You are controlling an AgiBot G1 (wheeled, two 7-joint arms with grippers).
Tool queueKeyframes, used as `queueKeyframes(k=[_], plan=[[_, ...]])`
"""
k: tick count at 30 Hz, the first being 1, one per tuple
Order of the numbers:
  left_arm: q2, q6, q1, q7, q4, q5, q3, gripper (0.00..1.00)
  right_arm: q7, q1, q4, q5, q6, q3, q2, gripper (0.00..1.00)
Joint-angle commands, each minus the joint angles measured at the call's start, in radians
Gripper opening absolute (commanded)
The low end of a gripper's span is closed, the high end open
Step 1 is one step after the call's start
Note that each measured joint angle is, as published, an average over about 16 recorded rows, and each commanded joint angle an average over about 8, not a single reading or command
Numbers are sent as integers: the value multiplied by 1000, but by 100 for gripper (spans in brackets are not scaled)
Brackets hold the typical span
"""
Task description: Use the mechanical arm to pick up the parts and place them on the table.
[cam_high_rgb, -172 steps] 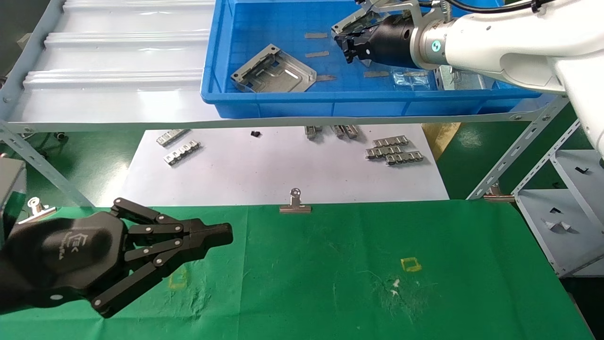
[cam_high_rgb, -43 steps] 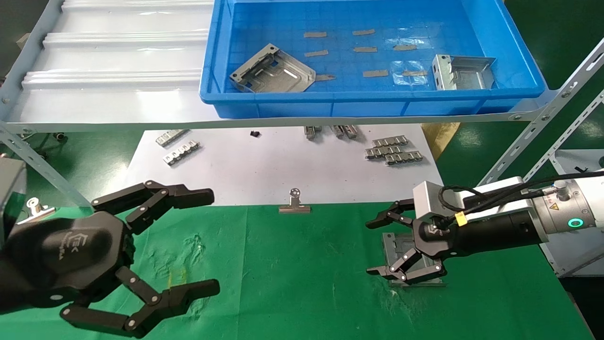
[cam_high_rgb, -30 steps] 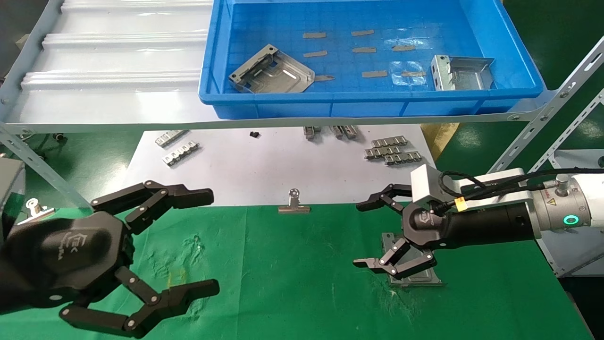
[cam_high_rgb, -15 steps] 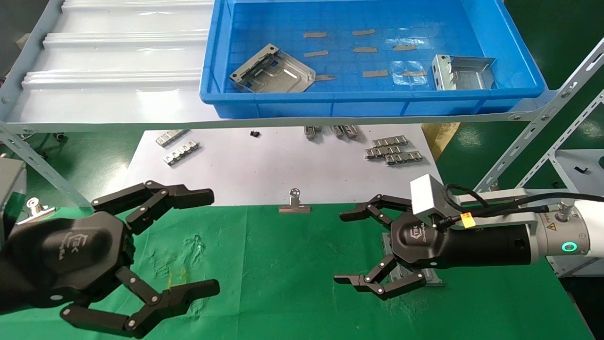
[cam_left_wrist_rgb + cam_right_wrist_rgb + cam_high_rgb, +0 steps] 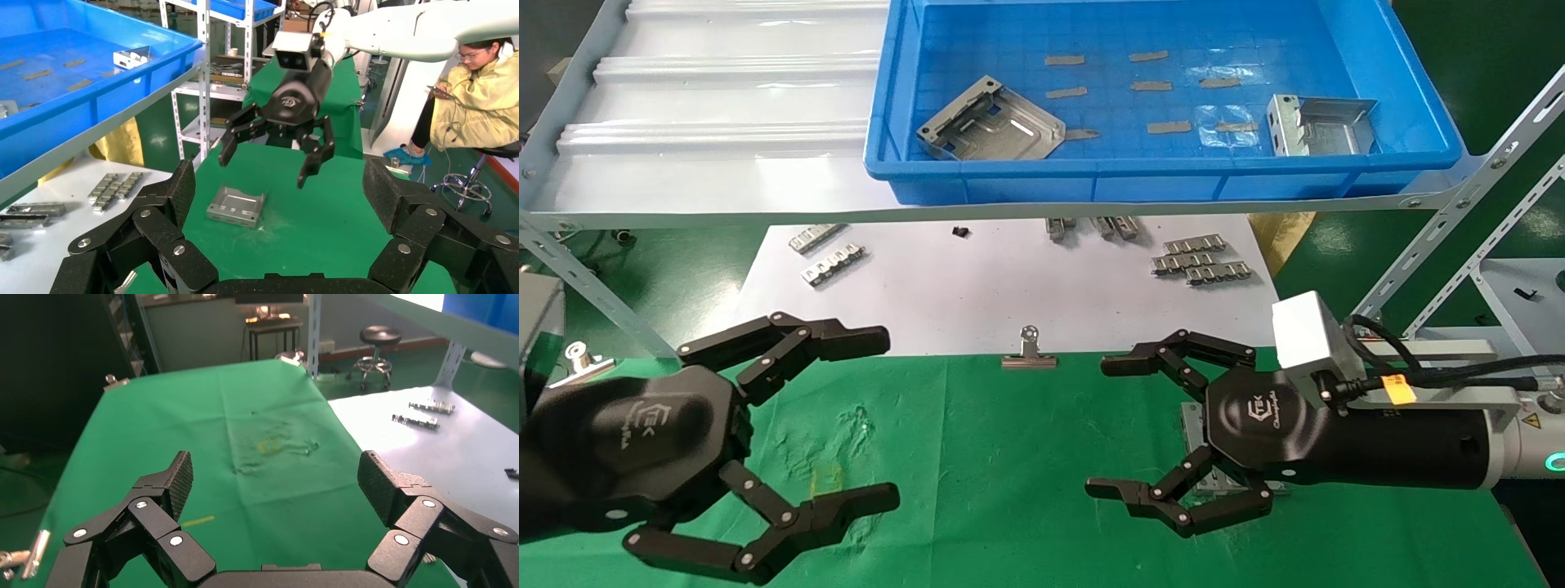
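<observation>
My right gripper [image 5: 1101, 427] is open and empty, hovering above the green table [image 5: 1026, 457] at its right side. It also shows in the left wrist view [image 5: 264, 166]. One silver sheet-metal part [image 5: 235, 205] lies flat on the green cloth below and behind it; in the head view only its edge [image 5: 1191, 425] shows past the claw. Two more parts [image 5: 993, 122] [image 5: 1320, 124] lie in the blue bin [image 5: 1091, 167] on the shelf. My left gripper [image 5: 885, 416] is open and empty over the table's left side. The right wrist view shows open fingers [image 5: 177, 478] over bare green cloth.
A white sheet [image 5: 1009, 286] beyond the table holds small ribbed strips [image 5: 1201, 261]. A binder clip [image 5: 1030, 351] sits on the cloth's far edge. A slotted metal shelf frame [image 5: 1442, 220] runs along the right. A seated person [image 5: 471, 104] is beyond the table's right end.
The right gripper brought a part from the bin to the table, let it go, and has lifted and drawn back, open. The left gripper opened from shut and has since stayed still.
</observation>
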Motion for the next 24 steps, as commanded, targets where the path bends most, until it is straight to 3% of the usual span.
queueKeyframes(k=[1, 24], plan=[[0, 0, 0, 0, 0, 0, 0, 100, 20, -24, 36, 8, 4, 32, 13, 100], [0, 0, 0, 0, 0, 0, 0, 100, 245, -297, 442, 103, 46, 388, 154, 100]])
